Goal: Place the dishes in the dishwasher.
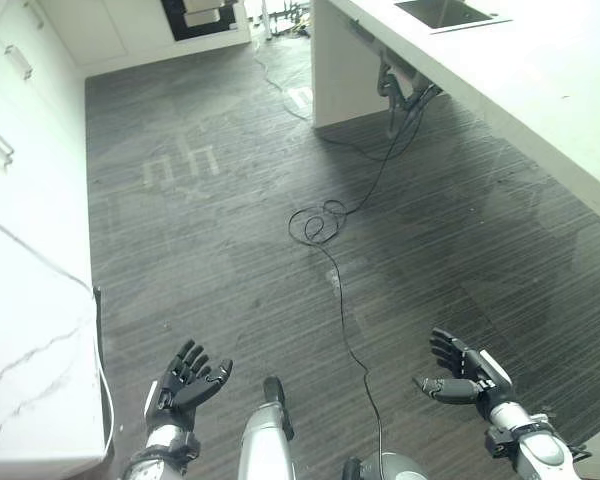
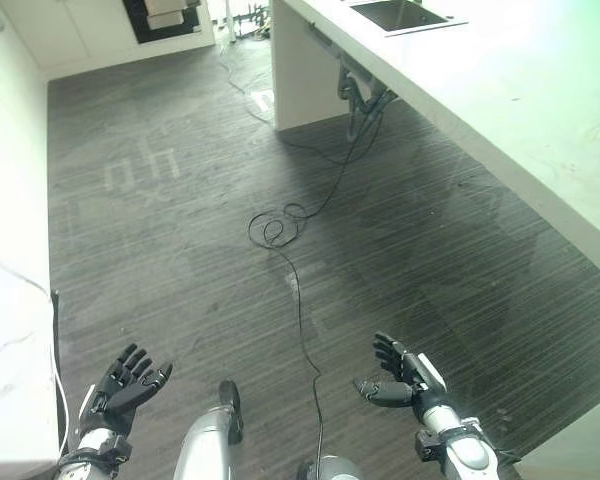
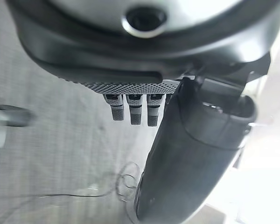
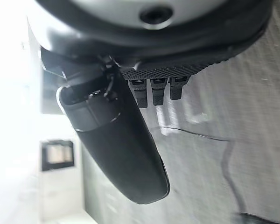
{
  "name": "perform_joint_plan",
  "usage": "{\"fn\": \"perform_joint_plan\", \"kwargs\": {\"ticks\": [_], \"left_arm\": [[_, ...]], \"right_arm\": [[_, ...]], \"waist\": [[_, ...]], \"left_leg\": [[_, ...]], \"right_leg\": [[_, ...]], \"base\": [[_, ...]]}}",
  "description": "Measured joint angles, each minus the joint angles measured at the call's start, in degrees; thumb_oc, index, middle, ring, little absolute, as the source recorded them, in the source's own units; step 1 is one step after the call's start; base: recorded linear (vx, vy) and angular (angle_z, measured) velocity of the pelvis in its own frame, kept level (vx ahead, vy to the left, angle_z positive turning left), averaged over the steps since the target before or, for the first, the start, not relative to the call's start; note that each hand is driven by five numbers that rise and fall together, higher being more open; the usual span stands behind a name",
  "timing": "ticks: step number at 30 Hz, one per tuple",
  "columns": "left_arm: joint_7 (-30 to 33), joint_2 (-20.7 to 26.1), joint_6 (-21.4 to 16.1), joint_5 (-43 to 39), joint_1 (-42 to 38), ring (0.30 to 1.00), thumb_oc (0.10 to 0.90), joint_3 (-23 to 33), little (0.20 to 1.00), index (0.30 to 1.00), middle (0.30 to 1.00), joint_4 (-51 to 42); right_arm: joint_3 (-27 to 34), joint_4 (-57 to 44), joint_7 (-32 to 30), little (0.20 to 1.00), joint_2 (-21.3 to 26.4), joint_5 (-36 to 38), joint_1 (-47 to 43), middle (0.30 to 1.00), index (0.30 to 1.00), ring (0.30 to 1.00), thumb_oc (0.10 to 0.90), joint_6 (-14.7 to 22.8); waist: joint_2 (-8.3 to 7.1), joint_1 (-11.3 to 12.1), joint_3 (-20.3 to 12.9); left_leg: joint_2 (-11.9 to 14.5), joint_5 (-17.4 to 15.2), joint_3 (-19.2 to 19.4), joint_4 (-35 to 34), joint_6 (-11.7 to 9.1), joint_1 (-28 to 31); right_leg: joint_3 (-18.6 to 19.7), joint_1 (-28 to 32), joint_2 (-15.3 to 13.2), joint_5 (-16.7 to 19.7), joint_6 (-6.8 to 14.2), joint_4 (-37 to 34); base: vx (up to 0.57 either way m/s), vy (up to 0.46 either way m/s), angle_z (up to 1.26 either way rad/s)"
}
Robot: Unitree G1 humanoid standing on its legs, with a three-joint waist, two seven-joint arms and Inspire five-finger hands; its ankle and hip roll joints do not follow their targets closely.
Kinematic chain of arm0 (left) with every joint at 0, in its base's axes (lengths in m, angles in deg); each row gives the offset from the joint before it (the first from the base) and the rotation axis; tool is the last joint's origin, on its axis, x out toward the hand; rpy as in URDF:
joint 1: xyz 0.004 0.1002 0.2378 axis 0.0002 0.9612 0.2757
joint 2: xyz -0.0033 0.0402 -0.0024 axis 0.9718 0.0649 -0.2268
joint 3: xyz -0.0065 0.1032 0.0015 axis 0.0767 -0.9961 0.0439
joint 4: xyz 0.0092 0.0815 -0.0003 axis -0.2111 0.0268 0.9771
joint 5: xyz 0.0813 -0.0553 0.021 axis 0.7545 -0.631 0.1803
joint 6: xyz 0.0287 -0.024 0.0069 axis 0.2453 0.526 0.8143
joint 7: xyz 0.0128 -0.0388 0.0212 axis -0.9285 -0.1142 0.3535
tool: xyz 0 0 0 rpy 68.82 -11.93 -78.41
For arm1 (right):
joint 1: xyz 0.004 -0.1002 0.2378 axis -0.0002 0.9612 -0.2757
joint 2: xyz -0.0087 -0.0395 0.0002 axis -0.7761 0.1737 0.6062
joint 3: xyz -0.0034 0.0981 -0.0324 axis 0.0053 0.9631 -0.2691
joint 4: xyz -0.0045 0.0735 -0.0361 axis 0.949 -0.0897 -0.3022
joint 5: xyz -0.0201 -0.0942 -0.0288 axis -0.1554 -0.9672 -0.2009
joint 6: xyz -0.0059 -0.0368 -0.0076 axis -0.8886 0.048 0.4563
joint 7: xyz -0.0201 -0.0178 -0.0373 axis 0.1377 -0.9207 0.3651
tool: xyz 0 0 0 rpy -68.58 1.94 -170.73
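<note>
Dark plank floor between white worktop and cabinets. Left robot hand and right robot hand spread, empty. Risk: no dishes visible nearby; blind reach fails.

- Floor: dark grey, fine stripes.
- Counter at two o'clock: white, with a steel-grey sink.
- Marble counter at nine o'clock: white, grey veins.
- Cabinets at ten o'clock: white.
- Left hand, right hand: black.
</note>
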Motion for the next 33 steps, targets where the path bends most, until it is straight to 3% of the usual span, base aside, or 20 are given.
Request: {"fn": "perform_joint_plan", "kwargs": {"ticks": [2, 3, 4, 7, 9, 10, 11, 13, 16, 18, 19, 20, 21, 22, 25, 26, 27, 29, 31, 33], "left_arm": [[0.03, 1.11, -0.34, 0.43, -1.44, 0.900, 0.800, 0.26, 0.900, 0.900, 0.900, -3.68], [-0.15, 2.30, -0.35, 0.54, -3.11, 0.900, 0.800, 0.25, 0.900, 0.900, 0.900, -4.73], [-0.30, 3.37, -0.32, 0.58, -5.71, 0.900, 0.800, 0.37, 0.900, 0.900, 0.900, -6.42], [-2.89, 4.24, -0.33, 2.82, -8.23, 0.900, 0.800, 0.26, 0.900, 0.900, 0.900, -8.15], [-4.24, 5.70, -0.30, 5.03, -8.20, 0.900, 0.800, 0.32, 0.900, 0.900, 0.900, -9.49], [-4.24, 6.24, -0.31, 5.23, -7.48, 0.900, 0.800, 0.43, 0.900, 0.900, 0.900, -10.19], [-4.23, 6.30, -0.26, 5.46, -6.52, 0.900, 0.800, 0.66, 0.900, 0.900, 0.900, -10.91], [-4.39, 6.63, -0.19, 5.42, -3.79, 0.900, 0.800, 1.13, 0.900, 0.900, 0.900, -14.49], [-5.34, 6.58, -0.24, 4.99, -3.54, 0.900, 0.800, 2.29, 0.900, 0.900, 0.900, -15.20], [-5.37, 5.86, -0.06, 5.47, -6.85, 0.900, 0.800, 3.21, 0.900, 0.900, 0.900, -12.13], [-5.54, 5.92, 0.47, 7.16, -6.89, 0.900, 0.800, 1.72, 0.900, 0.900, 0.900, -11.96], [-5.67, 5.62, 0.48, 7.39, -6.33, 0.900, 0.800, 0.85, 0.900, 0.900, 0.900, -11.97], [-5.83, 5.36, 0.48, 7.41, -6.14, 0.900, 0.800, -0.10, 0.900, 0.900, 0.900, -11.99], [-6.33, 5.01, 0.45, 7.49, -5.87, 0.900, 0.800, -0.50, 0.900, 0.900, 0.900, -12.35], [-6.38, 3.90, 0.35, 7.78, -4.67, 0.900, 0.800, -1.20, 0.900, 0.900, 0.900, -16.69], [-6.43, 3.76, 0.20, 7.78, -4.90, 0.900, 0.800, -1.27, 0.900, 0.900, 0.900, -18.06], [-6.27, 2.97, 0.07, 7.77, -5.67, 0.900, 0.800, -1.30, 0.900, 0.900, 0.900, -18.58], [-6.31, 4.79, 0.07, 7.77, -6.45, 0.900, 0.800, -1.02, 0.900, 0.900, 0.900, -20.50], [-5.87, 5.03, -0.02, 7.67, -6.14, 0.900, 0.800, 0.19, 0.900, 0.900, 0.900, -21.60], [-5.62, 5.17, -0.40, 7.75, -5.60, 0.900, 0.800, 0.03, 0.900, 0.900, 0.900, -23.28]], "right_arm": [[0.15, -4.95, 0.27, 0.900, -0.09, 0.34, 0.09, 0.900, 0.900, 0.900, 0.800, -0.01], [0.00, -6.89, 0.34, 0.900, -0.74, 0.34, -0.36, 0.900, 0.900, 0.900, 0.800, 0.00], [-0.32, -8.69, -0.26, 0.900, -1.85, 0.34, -2.25, 0.900, 0.900, 0.900, 0.800, -0.27], [-2.26, -10.65, -1.99, 0.900, -5.48, 0.75, -5.38, 0.900, 0.900, 0.900, 0.800, -0.41], [-2.35, -14.48, -3.00, 0.900, -7.14, 1.25, -5.20, 0.900, 0.900, 0.900, 0.800, -0.09], [-2.91, -14.82, -3.01, 0.900, -7.19, 1.25, -5.61, 0.900, 0.900, 0.900, 0.800, -0.07], [-3.84, -14.63, -3.08, 0.900, -6.71, 1.23, -6.26, 0.900, 0.900, 0.900, 0.800, -0.08], [-4.66, -14.54, -2.85, 0.900, -6.01, 1.23, -4.84, 0.900, 0.900, 0.900, 0.800, -0.09], [-3.90, -14.83, -2.68, 0.900, -4.07, 2.11, -2.84, 0.900, 0.900, 0.900, 0.800, -0.12], [-1.83, -15.51, -1.40, 0.900, -1.19, 4.61, -2.78, 0.900, 0.900, 0.900, 0.800, 0.25], [-0.21, -15.30, -1.81, 0.900, -1.34, 4.81, -2.73, 0.900, 0.900, 0.900, 0.800, -0.15], [0.19, -15.31, -1.71, 0.900, -1.36, 4.80, -2.68, 0.900, 0.900, 0.900, 0.800, -0.33], [0.52, -15.54, -1.64, 0.900, -1.40, 4.97, -2.27, 0.900, 0.900, 0.900, 0.800, -0.28], [0.47, -15.57, -1.56, 0.900, -1.35, 5.10, -1.78, 0.900, 0.900, 0.900, 0.800, -0.27], [0.44, -17.64, -1.63, 0.900, 0.12, 5.17, -0.95, 0.900, 0.900, 0.900, 0.800, -0.23], [0.46, -18.47, -1.56, 0.900, 1.50, 5.16, -1.15, 0.900, 0.900, 0.900, 0.800, -0.19], [0.39, -17.80, -1.69, 0.900, 2.49, 5.07, -3.07, 0.900, 0.900, 0.900, 0.800, -0.49], [0.39, -18.49, -1.53, 0.900, 2.35, 5.00, -4.00, 0.900, 0.900, 0.900, 0.800, -0.69], [1.01, -22.89, -1.37, 0.900, 3.53, 4.96, -3.80, 0.900, 0.900, 0.900, 0.800, -0.62], [1.54, -27.25, -1.13, 0.900, 4.55, 5.22, -3.88, 0.900, 0.900, 0.900, 0.800, 0.70]], "waist": [[-1.60, 0.72, -1.35], [-3.18, 1.34, -2.44], [-3.90, 2.06, -3.05], [-3.75, 1.84, -7.15], [-2.59, 1.36, -7.29], [-2.39, 1.44, -7.20], [-1.80, 1.62, -7.27], [-0.81, 1.47, -7.04], [-0.50, 1.39, -6.85], [-2.47, -1.66, -6.24], [-1.94, -4.47, -5.04], [-0.93, -4.77, -4.52], [0.36, -4.97, -3.98], [0.51, -4.95, -4.08], [1.02, -5.17, -6.34], [0.06, -5.24, -7.95], [1.76, -4.85, -8.14], [0.98, -3.56, -8.36], [-0.35, -2.82, -8.53], [-1.83, -4.67, -9.63]], "left_leg": [[-2.60, 2.77, 0.99, 0.44, 5.04, 1.06], [-4.25, 1.14, 1.94, 1.80, 6.75, 1.11], [-6.06, -2.76, 1.89, 4.27, 7.91, 1.37], [-9.71, -3.99, -0.45, -1.48, 9.56, 6.25], [-11.87, -5.45, -2.83, 0.88, 12.68, 7.79], [-12.40, -5.78, -2.42, 0.51, 12.97, 9.02], [-12.62, -5.78, -2.14, -0.83, 12.89, 10.49], [-12.23, -5.17, -2.71, -6.55, 11.86, 15.05], [-12.79, -6.60, -2.92, -8.00, 9.07, 17.72], [-18.33, -9.18, -5.84, -6.66, 8.98, 17.02], [-20.33, -9.20, -6.63, -6.79, 9.07, 19.74], [-20.35, -9.49, -6.03, -6.80, 8.57, 21.91], [-20.03, -10.40, -6.03, -6.26, 6.96, 23.92], [-20.27, -10.42, -5.38, -5.55, 6.82, 25.70], [-21.82, -10.87, -5.58, -6.18, 5.98, 31.13], [-23.84, -10.99, -5.58, -5.47, 4.86, 32.18], [-22.36, -13.95, -5.69, -1.83, 4.16, 30.97], [-16.94, -17.02, -5.15, 1.80, 2.30, 28.28], [-12.19, -14.10, -6.06, 5.77, -0.93, 24.52], [-13.03, -7.53, -3.84, 13.01, -2.32, 21.24]], "right_leg": [[1.07, 2.44, -2.44, -0.57, 2.30, -1.86], [0.89, 3.23, -4.48, -0.50, 3.58, -2.94], [-0.79, 5.30, -5.28, 1.01, 6.10, -4.10], [-5.74, 3.84, -9.22, 10.16, 8.27, 4.12], [-5.25, -5.32, -13.29, 16.24, 8.13, 26.01], [-4.22, -9.71, -14.24, 15.24, 7.79, 31.24], [-4.73, -13.33, -14.19, 13.62, 6.48, 32.59], [-6.92, -17.04, -9.40, 8.95, 6.05, 20.67], [-11.03, -21.70, -3.05, 10.30, 3.91, 2.13], [-5.89, -36.01, -5.97, 13.24, 4.65, 3.34], [-4.36, -40.78, -7.34, 14.80, 3.18, 1.84], [-4.78, -41.65, -6.53, 15.33, 1.91, 1.76], [-5.65, -41.50, -5.24, 15.04, 0.64, 3.06], [-7.00, -40.08, -4.24, 14.95, -2.85, 3.30], [-9.38, -31.64, 0.02, 14.06, -6.95, 4.65], [-7.42, -27.27, 0.08, 16.33, -12.05, 1.25], [-6.55, -27.02, 1.22, 17.21, -12.13, 1.94], [-5.47, -23.84, 2.54, 15.62, -12.03, 0.40], [-4.08, -19.90, 2.65, 13.12, -10.65, 0.20], [-2.04, -18.93, 1.87, 10.84, -10.09, 1.25]], "base": [[0.30, 0.216, -0.12], [0.34, 0.257, 0.02], [0.34, 0.267, 0.33], [0.31, 0.279, 0.65], [0.25, 0.118, 0.47], [0.30, -0.007, 0.32], [0.32, -0.074, 0.05], [0.26, -0.130, 0.14], [0.40, -0.218, 0.11], [0.65, -0.296, 0.43], [0.48, -0.227, 0.60], [0.52, -0.267, 0.38], [0.37, -0.215, -0.10], [0.44, -0.263, -0.01], [0.37, -0.236, 0.13], [0.28, -0.199, 0.12], [0.31, -0.216, 0.08], [0.39, -0.326, -0.22], [0.39, -0.372, -0.47], [0.23, -0.280, -0.33]]}}
